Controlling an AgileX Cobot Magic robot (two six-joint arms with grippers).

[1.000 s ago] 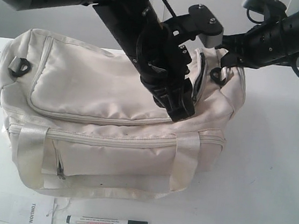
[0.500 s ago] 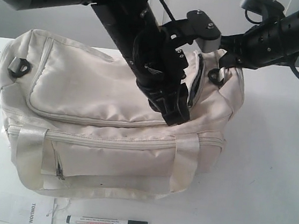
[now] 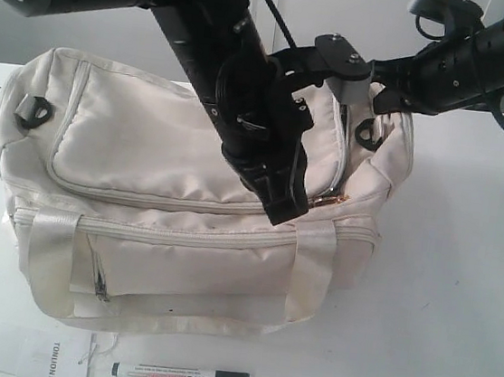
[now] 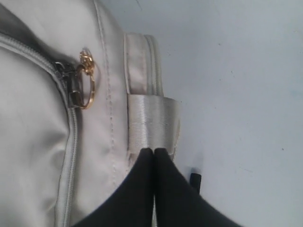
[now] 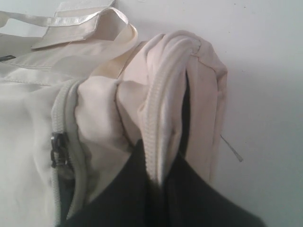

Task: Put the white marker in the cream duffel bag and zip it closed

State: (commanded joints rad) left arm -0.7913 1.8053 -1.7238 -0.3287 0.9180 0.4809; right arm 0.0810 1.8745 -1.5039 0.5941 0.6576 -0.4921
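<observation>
Clamped hard on a bunched fold at the end of the cream duffel bag (image 3: pixel 147 149), the right gripper (image 5: pixel 154 175) has its jaws nearly together, with the corded zip edge and cream fabric squeezed between them. A dark slit of lining shows just beside that edge. The hold looks like an anchor: with the end of the soft bag pinned and lifted a little, the zip track is drawn taut, so a slider can run instead of the cloth rucking up

The left gripper (image 4: pixel 154 151) has its jaws pressed together with nothing showing between them. Its tips point down at the front of the bag, at the top of the webbing handle (image 4: pixel 154 123); I cannot tell whether they touch it. The gold zip pull (image 4: pixel 87 90) hangs free just beside them, not gripped. It sits at the front corner of the zip flap (image 3: pixel 175 143), towards the end that the right gripper holds. From there the front run of the zip looks closed, so my reading is that the bag is only partly opened and this arm is working at the slider

The bag fills the middle of the table (image 3: pixel 456 312). The white marker (image 3: pixel 180 376) is not yet packed: it lies flat near the table edge closest to the exterior camera, parallel to that edge, apart from the bag's front, with a paper slip (image 3: pixel 33 355) near its white end
</observation>
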